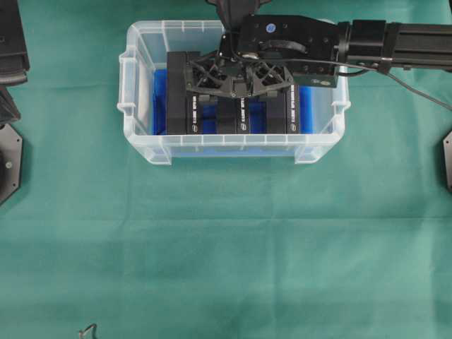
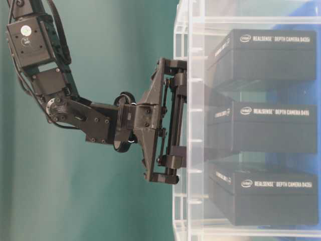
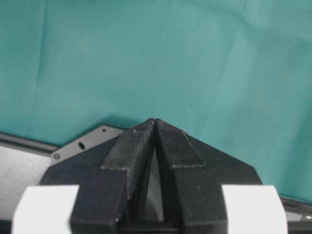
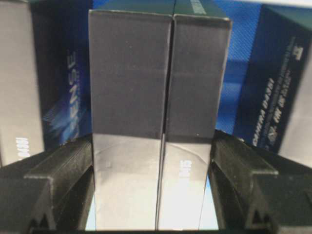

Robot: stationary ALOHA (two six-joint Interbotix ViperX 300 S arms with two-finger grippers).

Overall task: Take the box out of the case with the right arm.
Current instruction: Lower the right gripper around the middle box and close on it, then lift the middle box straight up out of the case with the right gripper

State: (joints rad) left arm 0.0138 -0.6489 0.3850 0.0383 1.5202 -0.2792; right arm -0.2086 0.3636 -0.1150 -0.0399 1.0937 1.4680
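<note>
Reaching down into the case (image 1: pixel 141 85), the right gripper (image 4: pixel 153 161) has its two fingers (image 4: pixel 58 170) against both sides of the middle box (image 4: pixel 156 97), pinching it where it stands upright on the blue sheet (image 1: pixel 161 106). We note two more black boxes (image 2: pixel 266 55) flanking it, one on each side, inside the clear case on the green cloth (image 1: pixel 226 247). We find the left gripper (image 3: pixel 154 124) pressed together, holding nothing, over the cloth, apart from the case.
</note>
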